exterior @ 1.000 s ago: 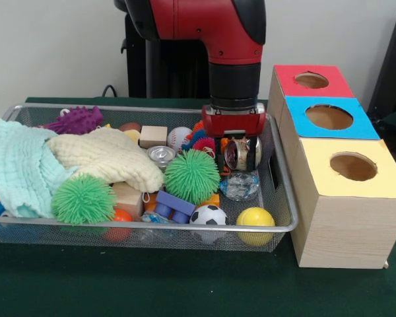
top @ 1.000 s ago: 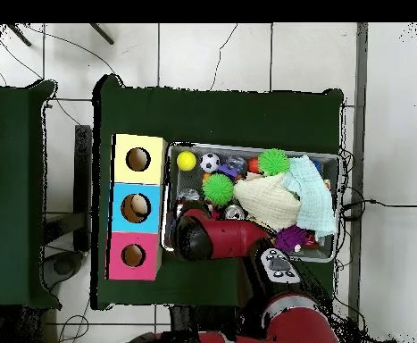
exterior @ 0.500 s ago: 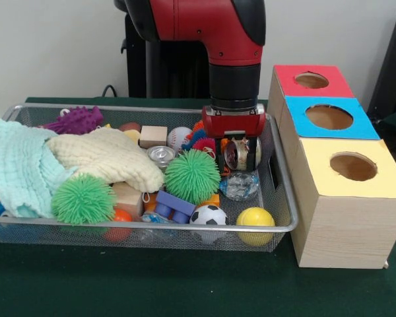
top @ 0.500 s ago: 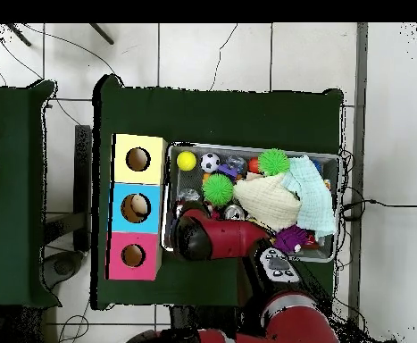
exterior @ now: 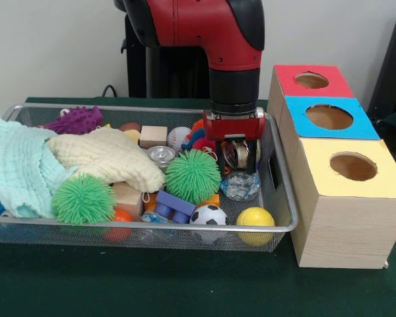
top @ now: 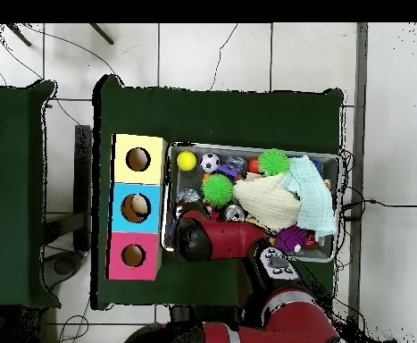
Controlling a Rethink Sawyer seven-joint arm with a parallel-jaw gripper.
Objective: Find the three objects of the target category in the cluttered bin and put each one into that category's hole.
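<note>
Right of frame centre, the gripper is clamped on a shiny round tin above the mesh bin.

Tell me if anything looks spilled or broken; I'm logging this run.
Nothing stands out. The toys and cloths all sit inside the wire bin, jumbled but contained, and the three-hole box stands square beside it. The hand holds a small shiny can above the bin.

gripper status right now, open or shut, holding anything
Gripper: shut on a round metal tin, lifted just above the wire bin.
</note>
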